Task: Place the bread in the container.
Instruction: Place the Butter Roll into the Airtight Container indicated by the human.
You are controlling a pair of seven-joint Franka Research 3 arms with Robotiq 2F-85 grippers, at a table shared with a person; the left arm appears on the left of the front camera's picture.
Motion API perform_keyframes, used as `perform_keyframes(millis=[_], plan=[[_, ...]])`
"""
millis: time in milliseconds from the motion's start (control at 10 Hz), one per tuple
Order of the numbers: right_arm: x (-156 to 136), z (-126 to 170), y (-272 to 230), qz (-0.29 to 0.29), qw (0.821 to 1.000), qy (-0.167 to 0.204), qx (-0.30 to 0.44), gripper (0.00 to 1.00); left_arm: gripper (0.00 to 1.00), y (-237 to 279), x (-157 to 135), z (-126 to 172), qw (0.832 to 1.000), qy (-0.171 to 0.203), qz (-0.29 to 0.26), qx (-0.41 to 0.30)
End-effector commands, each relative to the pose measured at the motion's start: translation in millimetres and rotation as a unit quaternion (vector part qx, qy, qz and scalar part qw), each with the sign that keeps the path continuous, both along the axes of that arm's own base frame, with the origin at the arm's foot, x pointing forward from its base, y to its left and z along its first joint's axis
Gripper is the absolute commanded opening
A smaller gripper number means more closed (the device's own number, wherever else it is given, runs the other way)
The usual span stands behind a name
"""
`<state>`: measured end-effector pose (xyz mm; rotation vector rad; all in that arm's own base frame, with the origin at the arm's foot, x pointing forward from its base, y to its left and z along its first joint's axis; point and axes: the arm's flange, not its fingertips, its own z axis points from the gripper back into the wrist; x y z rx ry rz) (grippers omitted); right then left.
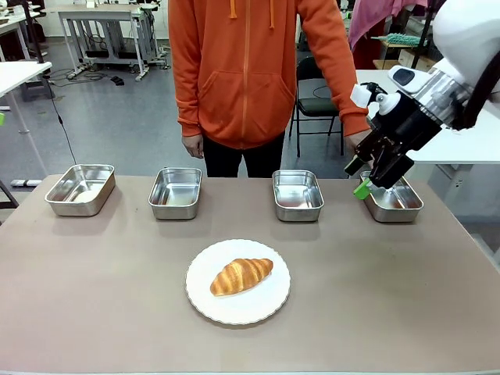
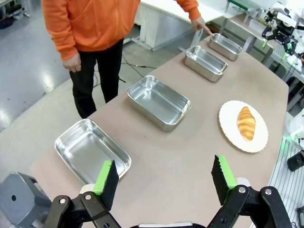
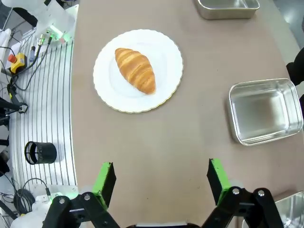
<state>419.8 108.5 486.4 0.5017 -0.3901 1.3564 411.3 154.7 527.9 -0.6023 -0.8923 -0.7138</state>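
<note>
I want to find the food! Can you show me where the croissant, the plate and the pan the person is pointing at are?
croissant (image 1: 241,276), front view, middle of its crust.
plate (image 1: 266,305), front view, bare white part near the rim.
pan (image 2: 224,46), left wrist view, inside its floor, by the person's finger.

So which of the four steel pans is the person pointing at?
The pan at the row's right end, under the right gripper. The person's hand points a finger at its rim; the other three have no hand near.
</note>
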Motion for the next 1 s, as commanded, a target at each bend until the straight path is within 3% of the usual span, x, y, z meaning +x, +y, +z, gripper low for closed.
perform_keyframes(millis=[0, 100, 200, 500, 700, 900], plan=[[3, 4, 1, -0.003, 1.000, -0.001, -0.002, 1.00, 1.00, 0, -2, 1, 1.000, -0.003, 0.000, 0.000], [0, 0, 0, 0.000, 1.000, 0.000, 0.000, 1.00, 1.00, 0, -2, 1, 1.000, -0.003, 0.000, 0.000], [6, 5, 29, 0.057, 0.998, -0.028, -0.021, 1.00, 1.00, 0, -2, 1, 1.000, -0.003, 0.000, 0.000], [15, -27, 128, 0.144, 0.985, -0.028, -0.086, 1.00, 1.00, 0, -2, 1, 1.000, -0.003, 0.000, 0.000], [7, -62, 186, 0.155, 0.978, -0.025, -0.138, 1.00, 1.00, 0, -2, 1, 1.000, -0.003, 0.000, 0.000], [-9, -81, 219, 0.133, 0.971, -0.050, -0.194, 1.00, 1.00, 0, -2, 1, 1.000, -0.003, 0.000, 0.000]])
